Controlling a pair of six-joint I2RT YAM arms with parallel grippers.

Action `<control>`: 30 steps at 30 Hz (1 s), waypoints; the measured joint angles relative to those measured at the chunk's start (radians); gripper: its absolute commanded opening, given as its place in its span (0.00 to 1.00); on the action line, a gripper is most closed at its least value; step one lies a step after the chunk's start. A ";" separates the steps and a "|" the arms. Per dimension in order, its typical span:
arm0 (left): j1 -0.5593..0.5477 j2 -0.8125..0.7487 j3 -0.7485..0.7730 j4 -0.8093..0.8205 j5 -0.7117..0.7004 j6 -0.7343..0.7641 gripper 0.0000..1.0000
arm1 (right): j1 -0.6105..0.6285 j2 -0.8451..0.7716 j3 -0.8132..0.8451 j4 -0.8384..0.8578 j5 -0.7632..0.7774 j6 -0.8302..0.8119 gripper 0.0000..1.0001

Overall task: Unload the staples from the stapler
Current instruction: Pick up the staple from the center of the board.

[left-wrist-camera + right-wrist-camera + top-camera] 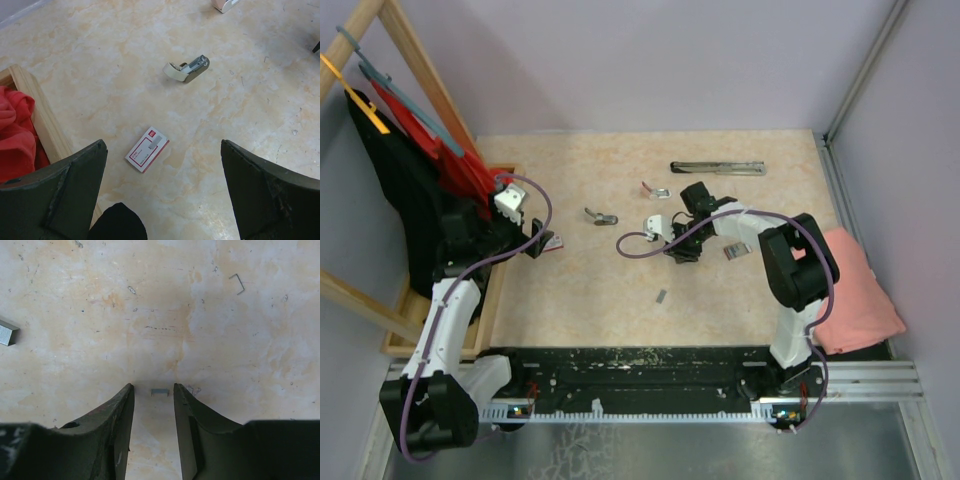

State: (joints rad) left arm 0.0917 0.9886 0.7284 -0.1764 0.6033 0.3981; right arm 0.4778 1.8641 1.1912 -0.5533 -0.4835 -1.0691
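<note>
Nothing could be read; the red-and-white box (pixel 146 149) bore an illegible red mark at its twelve o'clock corner.

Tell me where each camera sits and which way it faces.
Top external: above and behind the bases, looking down on the table; left arm and right arm show.
Left wrist: tilted down at a red-and-white box and mini stapler; left fingers show.
Right wrist: straight down at a short staple strip; right fingers flank it.
Shared: top and left wrist both show box and stapler.
</note>
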 measured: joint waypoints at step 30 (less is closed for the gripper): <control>0.006 0.000 0.000 -0.004 0.002 0.000 0.99 | -0.001 0.000 0.000 0.010 0.018 0.039 0.19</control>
State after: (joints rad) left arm 0.0982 0.9886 0.7284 -0.1802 0.6052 0.3981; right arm 0.4770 1.8641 1.1915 -0.5438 -0.4656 -1.0306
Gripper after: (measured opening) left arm 0.994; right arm 0.208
